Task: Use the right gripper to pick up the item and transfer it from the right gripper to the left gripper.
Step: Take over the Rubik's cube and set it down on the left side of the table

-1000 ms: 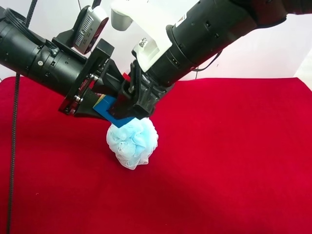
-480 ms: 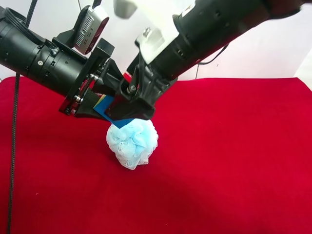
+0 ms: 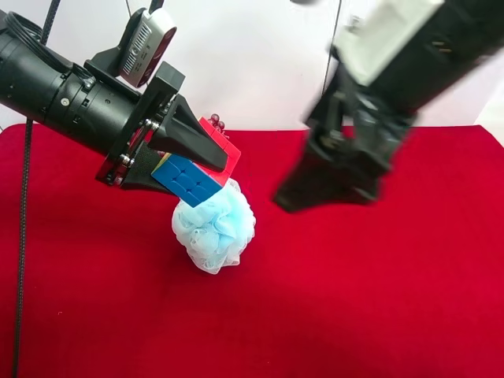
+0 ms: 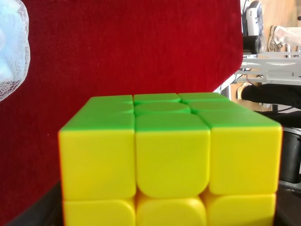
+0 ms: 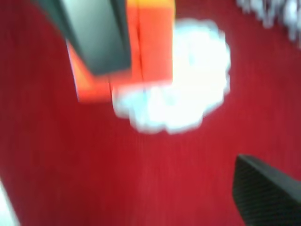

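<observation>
clearly the left gripper (image 3: 206,167) has its jaws closed tight on the item (image 3: 189,179), which sits between them, just above the blue puff (image 3: 214,228). the right gripper (image 3: 327,187) hangs well apart from these jaws and is blurred; how wide its own jaws stand i cannot tell.
</observation>
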